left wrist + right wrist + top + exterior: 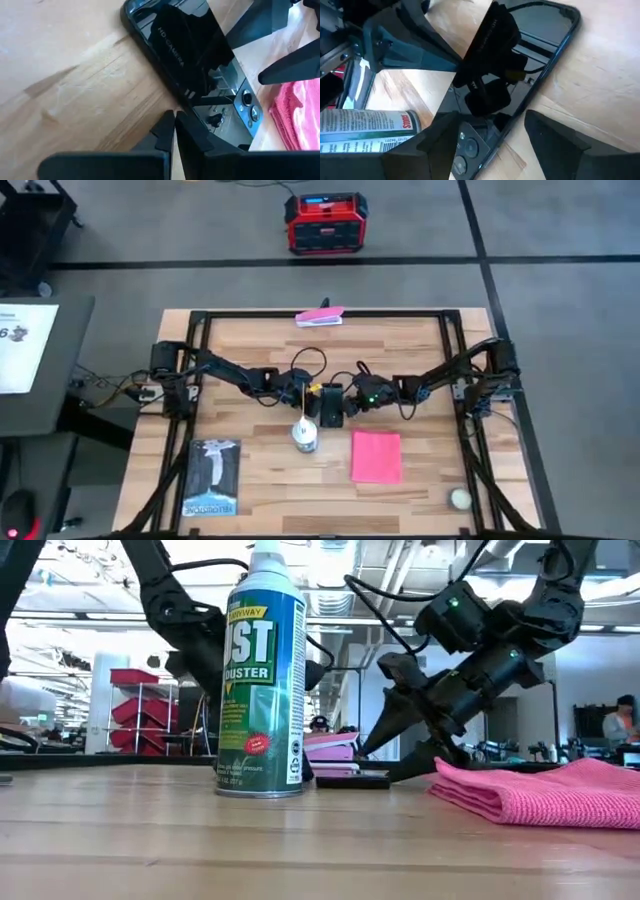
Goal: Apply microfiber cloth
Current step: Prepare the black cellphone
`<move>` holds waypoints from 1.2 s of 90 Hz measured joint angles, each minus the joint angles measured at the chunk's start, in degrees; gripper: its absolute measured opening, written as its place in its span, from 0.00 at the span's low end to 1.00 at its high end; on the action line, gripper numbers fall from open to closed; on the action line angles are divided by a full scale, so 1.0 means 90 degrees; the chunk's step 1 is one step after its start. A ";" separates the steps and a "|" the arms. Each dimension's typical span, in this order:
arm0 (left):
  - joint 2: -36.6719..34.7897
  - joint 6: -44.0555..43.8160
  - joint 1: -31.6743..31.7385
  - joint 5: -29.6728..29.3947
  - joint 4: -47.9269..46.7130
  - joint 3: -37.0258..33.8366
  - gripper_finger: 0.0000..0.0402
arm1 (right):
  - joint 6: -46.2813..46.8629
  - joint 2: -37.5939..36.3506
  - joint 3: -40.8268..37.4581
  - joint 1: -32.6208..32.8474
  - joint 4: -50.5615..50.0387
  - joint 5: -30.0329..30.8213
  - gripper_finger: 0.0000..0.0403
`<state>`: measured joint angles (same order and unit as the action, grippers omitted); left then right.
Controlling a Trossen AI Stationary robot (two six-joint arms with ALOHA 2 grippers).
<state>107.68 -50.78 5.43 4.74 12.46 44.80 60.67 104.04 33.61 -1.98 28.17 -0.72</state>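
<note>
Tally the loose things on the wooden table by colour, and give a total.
Pink: 2, microfiber cloth, pink-and-white flat item
Black: 1, phone
Green-and-white: 1, duster can
Blue-grey: 1, booklet
Pale: 1, ball
Total: 6

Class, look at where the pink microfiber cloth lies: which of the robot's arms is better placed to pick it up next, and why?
Probably the right. The microfiber cloth lies on the right gripper's side, and its fingers are open beside the phone. The left gripper is shut, across the phone.
</note>
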 joint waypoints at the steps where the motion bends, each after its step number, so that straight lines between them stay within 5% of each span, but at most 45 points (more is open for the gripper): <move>1: 0.0000 0.0002 -0.0008 -0.0011 0.0002 0.0000 0.00 | 0.0000 -0.0005 0.0000 0.0000 -0.0004 -0.0002 0.55; 108: 0.0425 -0.0130 -0.0277 -0.0377 0.0570 0.0049 0.00 | -0.0139 0.0023 0.0117 -0.0185 -0.0373 -0.0060 0.55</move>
<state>111.50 -51.94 2.94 1.34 17.58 45.23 59.42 104.25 34.65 -3.64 24.82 -1.26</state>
